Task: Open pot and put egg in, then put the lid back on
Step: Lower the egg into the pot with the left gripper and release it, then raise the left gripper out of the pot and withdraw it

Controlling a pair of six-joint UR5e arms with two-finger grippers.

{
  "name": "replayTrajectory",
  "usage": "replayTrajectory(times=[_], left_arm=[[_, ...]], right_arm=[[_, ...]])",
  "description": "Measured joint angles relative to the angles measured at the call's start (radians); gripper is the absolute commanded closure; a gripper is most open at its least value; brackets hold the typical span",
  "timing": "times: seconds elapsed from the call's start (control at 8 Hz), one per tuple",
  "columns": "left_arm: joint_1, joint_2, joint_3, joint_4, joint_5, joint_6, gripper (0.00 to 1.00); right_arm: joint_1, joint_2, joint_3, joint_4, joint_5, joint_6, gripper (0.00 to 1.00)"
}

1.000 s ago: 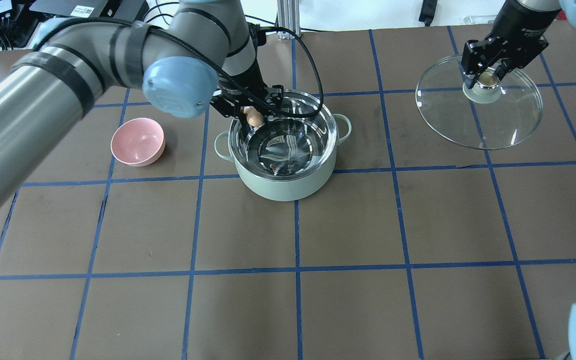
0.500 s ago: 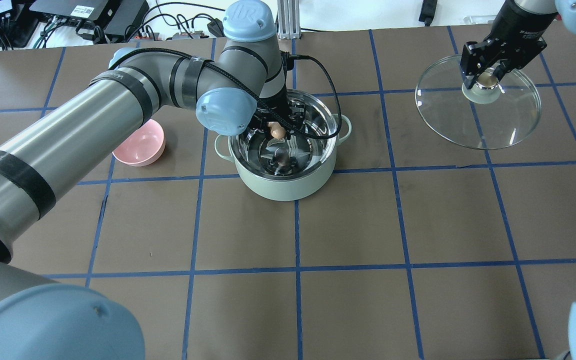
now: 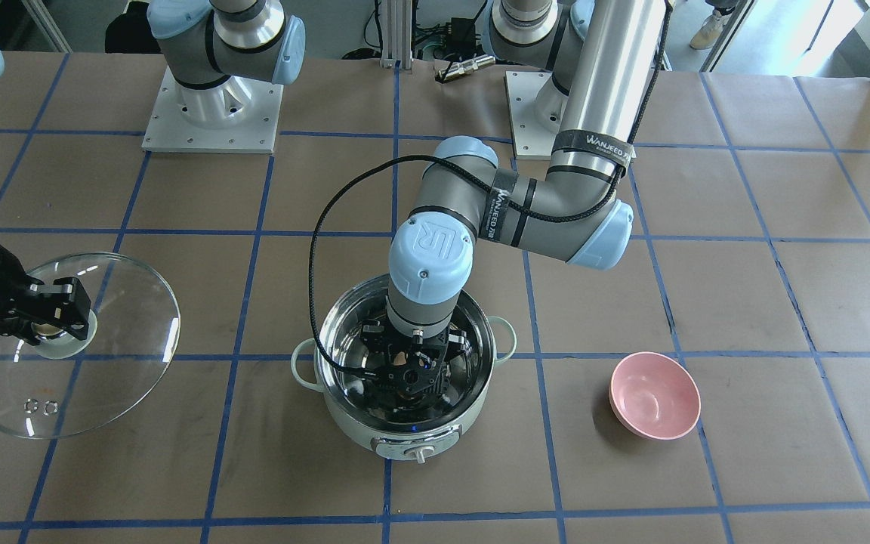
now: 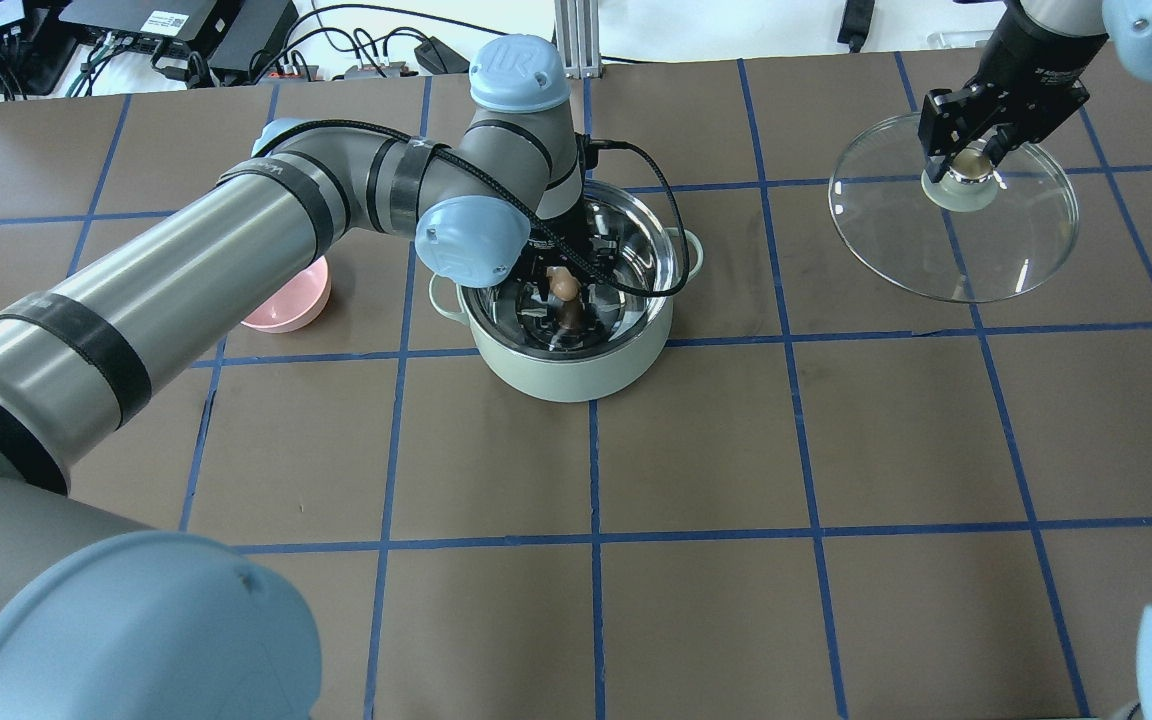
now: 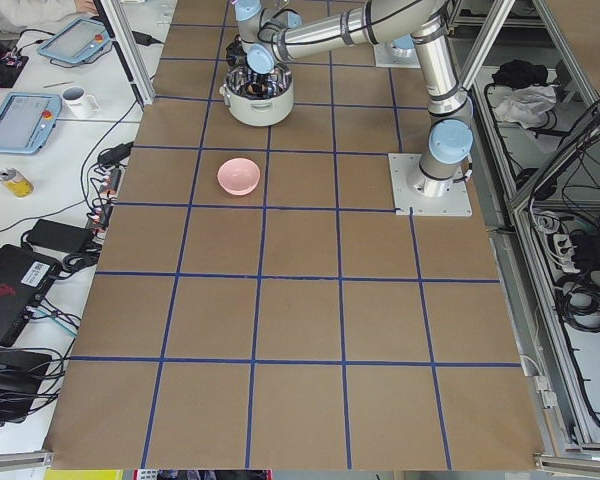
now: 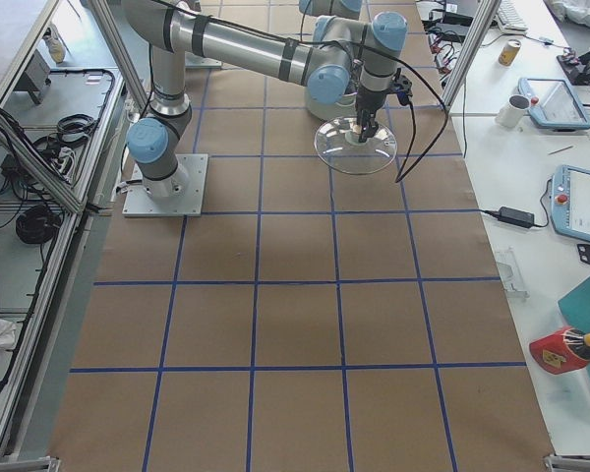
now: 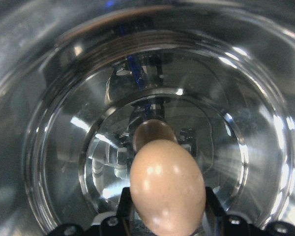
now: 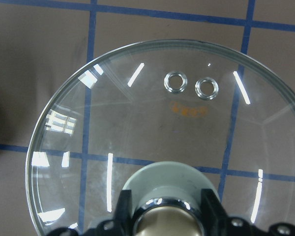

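Observation:
The mint-green pot (image 4: pixel 576 375) stands open at the table's middle, steel inside showing; its knob panel (image 3: pixel 414 450) shows in the front view. My left gripper (image 4: pixel 563 286) reaches down inside the pot and is shut on the tan egg (image 4: pixel 563 282). In the left wrist view the egg (image 7: pixel 167 189) hangs between the fingers above the pot's shiny bottom, with its reflection below. My right gripper (image 4: pixel 971 160) is shut on the knob of the glass lid (image 4: pixel 996 245) and holds it off to the right of the pot. The lid (image 8: pixel 137 123) also fills the right wrist view.
A pink bowl (image 3: pixel 654 394) sits on the table beside the pot, partly behind my left arm in the overhead view (image 4: pixel 291 305). The left arm's cable (image 3: pixel 329 249) loops over the pot's rim. Blue tape lines grid the brown table.
My left gripper moved the egg from the pot's rim toward its centre and lowered it inside. The right gripper with the lid barely shifted.

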Motion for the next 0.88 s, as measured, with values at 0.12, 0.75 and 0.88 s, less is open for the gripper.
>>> replayTrajectory(times=[0.12, 0.75, 0.88], left_arm=[[0.0, 0.0, 0.0, 0.001, 0.0, -0.001, 0.07], [0.003, 0.129, 0.012, -0.017, 0.011, 0.006, 0.0], [0.021, 0.211, 0.015, -0.074, 0.013, 0.013, 0.0]], right_arm=[[0.0, 0.0, 0.002, -0.001, 0.001, 0.0, 1.0], [0.0, 0.0, 0.003, -0.015, 0.002, 0.006, 1.0], [0.0, -0.003, 0.002, -0.014, 0.001, 0.011, 1.0]])
